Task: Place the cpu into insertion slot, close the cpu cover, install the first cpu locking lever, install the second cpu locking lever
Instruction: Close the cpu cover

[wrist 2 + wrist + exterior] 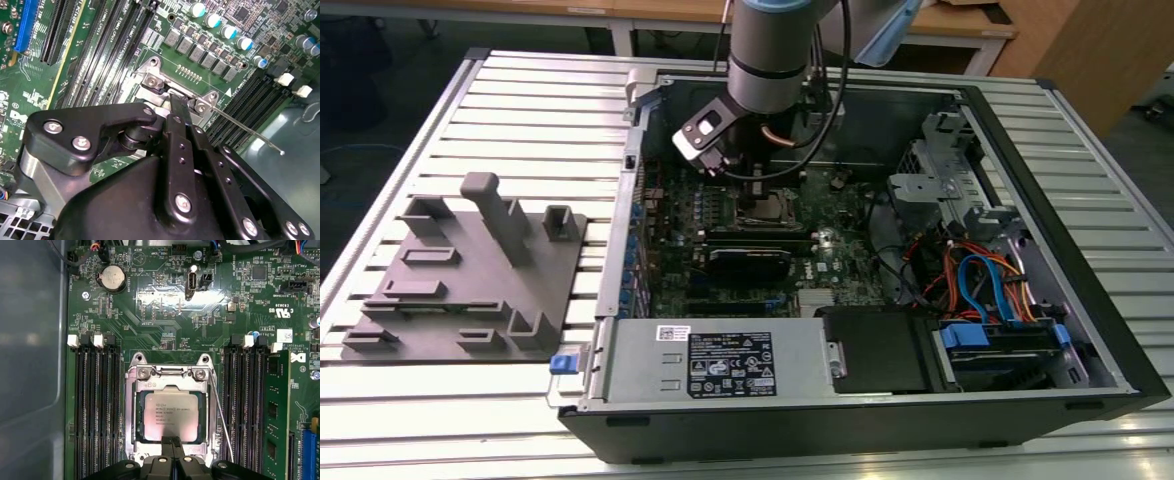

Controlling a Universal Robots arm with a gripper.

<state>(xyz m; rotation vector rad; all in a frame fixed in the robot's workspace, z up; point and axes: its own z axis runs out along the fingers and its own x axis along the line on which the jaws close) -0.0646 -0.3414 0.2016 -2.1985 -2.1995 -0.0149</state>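
— Cpu (777, 207) placed yet? Where did we find it in the exterior view?
— Seated, toward the motherboard's (720, 240) far edge, with the gripper (750, 188) right above it.
— And the second wrist view?
— We saw the fingers together, tips touching the cpu cover's (159, 95) edge. One locking lever (245, 129) stood free.
— The first wrist view?
— The cover looked flat over the insertion slot (139, 412). We judged the levers were the step in hand, calling for a precise push on thin wire.
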